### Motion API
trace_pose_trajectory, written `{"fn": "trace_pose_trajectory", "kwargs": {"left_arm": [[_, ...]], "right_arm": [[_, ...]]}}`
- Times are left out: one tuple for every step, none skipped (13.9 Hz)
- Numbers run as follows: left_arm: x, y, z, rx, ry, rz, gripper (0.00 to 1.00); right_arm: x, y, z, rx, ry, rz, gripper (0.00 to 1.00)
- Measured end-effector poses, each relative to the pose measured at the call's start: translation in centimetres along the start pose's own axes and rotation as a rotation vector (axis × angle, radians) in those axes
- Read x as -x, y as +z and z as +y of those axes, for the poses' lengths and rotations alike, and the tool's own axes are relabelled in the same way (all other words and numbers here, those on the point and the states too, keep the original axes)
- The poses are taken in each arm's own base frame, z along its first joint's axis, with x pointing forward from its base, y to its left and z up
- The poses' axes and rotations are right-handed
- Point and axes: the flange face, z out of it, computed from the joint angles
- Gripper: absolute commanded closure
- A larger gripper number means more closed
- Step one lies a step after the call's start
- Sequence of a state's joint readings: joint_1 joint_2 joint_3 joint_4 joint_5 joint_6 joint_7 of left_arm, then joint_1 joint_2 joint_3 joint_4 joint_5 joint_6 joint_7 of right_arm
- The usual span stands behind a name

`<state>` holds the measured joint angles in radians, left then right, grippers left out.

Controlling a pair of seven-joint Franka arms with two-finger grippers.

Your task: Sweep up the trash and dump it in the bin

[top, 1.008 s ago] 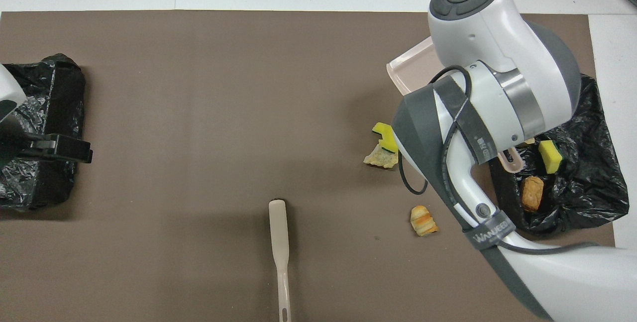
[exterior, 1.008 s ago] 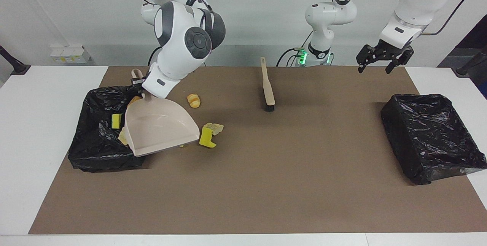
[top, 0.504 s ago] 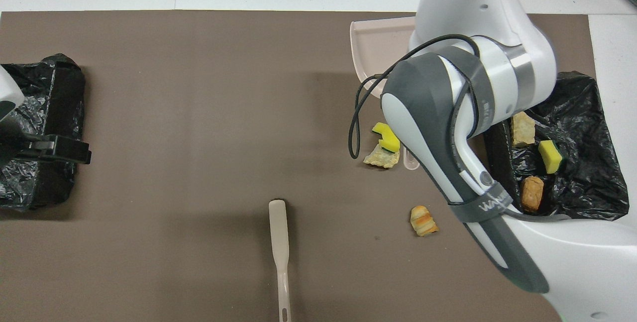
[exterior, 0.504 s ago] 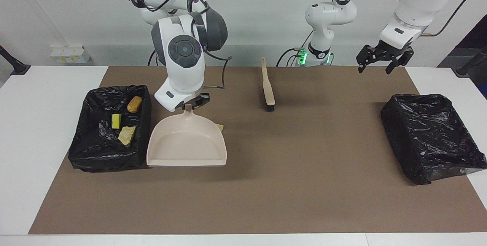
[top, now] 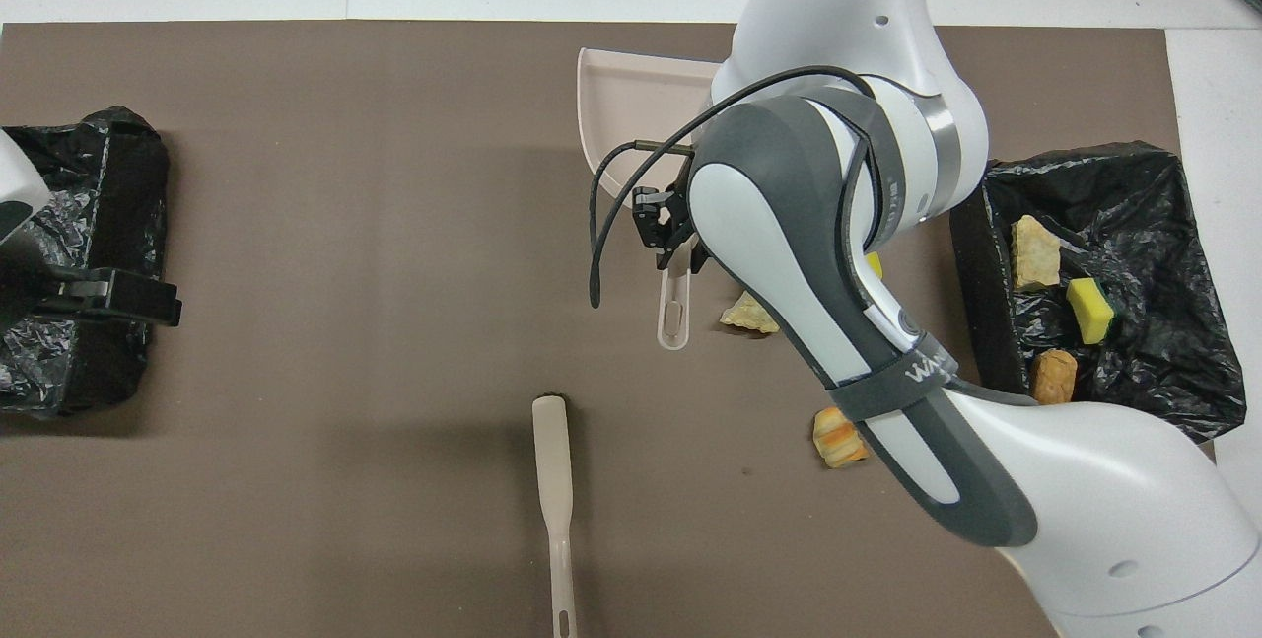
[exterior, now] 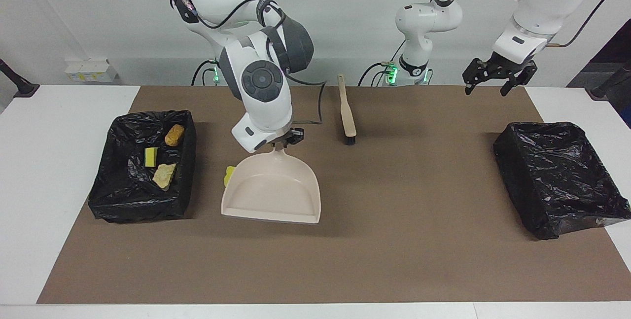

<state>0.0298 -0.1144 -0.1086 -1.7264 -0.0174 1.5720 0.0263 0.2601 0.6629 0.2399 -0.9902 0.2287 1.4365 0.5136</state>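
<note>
White wall, white table, brown mat (exterior: pixel 394 260) over most of it. Clock positions are read on the facing view, with the mat's centre as the dial.

Bin (exterior: pixel 106 200), black-lined, at 9 o'clock, at the right arm's end. Second bin (exterior: pixel 557 200), also black-lined, at 3 o'clock, at the left arm's end.

Trash: six scraps seen.
- In the bin: tan lump (exterior: pixel 174 134) nearest the robots, yellow sponge (exterior: pixel 151 156) in the middle, pale lump (exterior: pixel 164 175) farthest from them.
- On the mat: second sponge (exterior: pixel 229 175), just beside the dustpan's rim on the bin side. Flat tan scrap (top: pixel 749 315) and croissant (top: pixel 838 438) lie at 11 o'clock of the pan, nearer the robots. The croissant is the nearer of the two, and both show only in the overhead view.

Dustpan (exterior: pixel 271 193), beige, between the bin and the dial's centre, mouth away from the robots. Cannot tell if it touches the mat.

Right gripper (exterior: pixel 286 139) is clamped on the dustpan's handle.

Left gripper (exterior: pixel 495 80) hangs in the air at about 2 o'clock, over the mat's edge, fingers spread, holding nothing. That arm waits.

Brush (exterior: pixel 347 112) lies on the mat at 12 o'clock, bristles away from the robots, untouched.
</note>
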Motion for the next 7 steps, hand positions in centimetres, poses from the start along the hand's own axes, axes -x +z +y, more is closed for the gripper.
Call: {"fn": "trace_pose_trajectory", "kwargs": {"left_arm": [[0.0, 0.2, 0.0, 0.0, 0.0, -0.003, 0.0], [0.0, 0.3, 0.0, 0.0, 0.0, -0.006, 0.0], [0.0, 0.4, 0.0, 0.0, -0.001, -0.009, 0.0], [0.0, 0.5, 0.0, 0.0, -0.001, -0.01, 0.0], [0.0, 0.5, 0.0, 0.0, -0.001, -0.01, 0.0], [0.0, 0.5, 0.0, 0.0, -0.001, -0.01, 0.0], [0.0, 0.6, -0.1, 0.0, -0.001, -0.012, 0.0]], "right_arm": [[-0.1, 1.1, -0.7, -0.009, -0.012, -0.019, 1.0], [-0.5, 2.3, -1.4, -0.018, -0.023, -0.032, 1.0], [-0.8, 3.7, -2.0, -0.024, -0.033, -0.052, 1.0], [-1.0, 5.3, -2.6, -0.025, -0.041, -0.075, 1.0], [-1.2, 7.0, -3.2, -0.02, -0.049, -0.1, 1.0], [-1.3, 8.7, -4.0, -0.013, -0.057, -0.119, 1.0], [-1.3, 10.2, -4.9, -0.008, -0.067, -0.13, 1.0]]}}
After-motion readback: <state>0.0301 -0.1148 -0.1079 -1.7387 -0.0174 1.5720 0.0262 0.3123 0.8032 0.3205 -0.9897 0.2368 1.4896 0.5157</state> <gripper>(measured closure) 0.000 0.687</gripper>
